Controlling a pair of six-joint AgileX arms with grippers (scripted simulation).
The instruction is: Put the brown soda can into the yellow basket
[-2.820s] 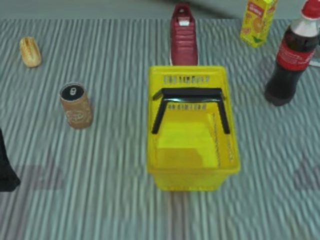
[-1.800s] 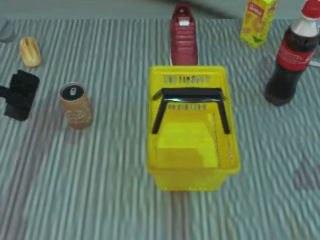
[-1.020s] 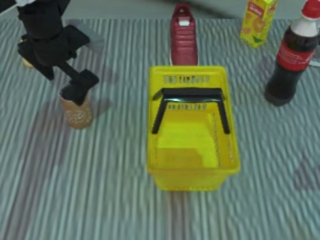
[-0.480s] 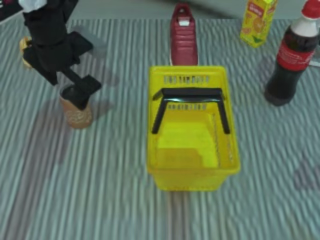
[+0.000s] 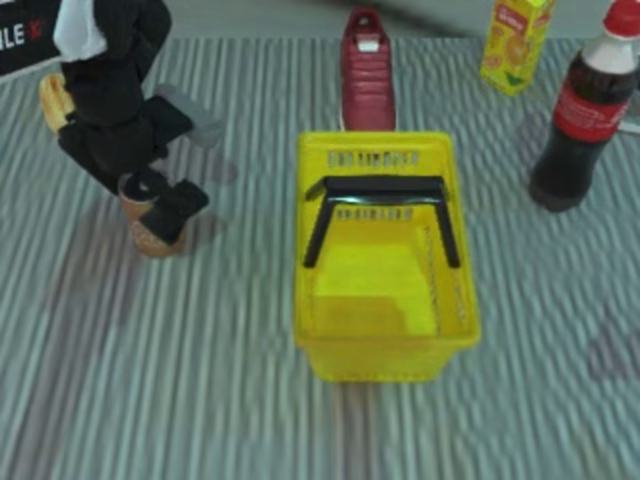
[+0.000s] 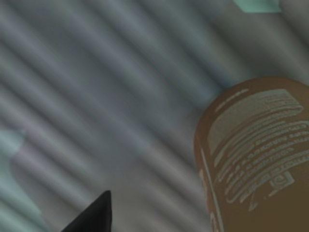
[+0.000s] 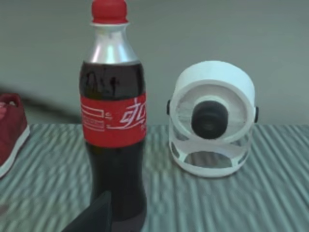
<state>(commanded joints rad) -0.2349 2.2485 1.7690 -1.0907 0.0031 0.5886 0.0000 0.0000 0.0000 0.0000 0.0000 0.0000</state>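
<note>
One black left tool [image 5: 160, 200] – fingers spread – straddles the cylindrical brown soda can [image 5: 150, 232].

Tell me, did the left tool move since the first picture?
Yes. The left tool came from the table's left edge up and over to the brown soda can, which stands left of the yellow basket.

the left arm [image 5: 105, 95] is built of glossy black, rounded segments, with a white panel [image 5: 80, 28] set near its upper end. its gripper [image 5: 160, 195] is formed of black, blocky fingers [image 5: 182, 205]. a tapered black fingertip [image 6: 94, 215] is seen in each wrist view.
</note>
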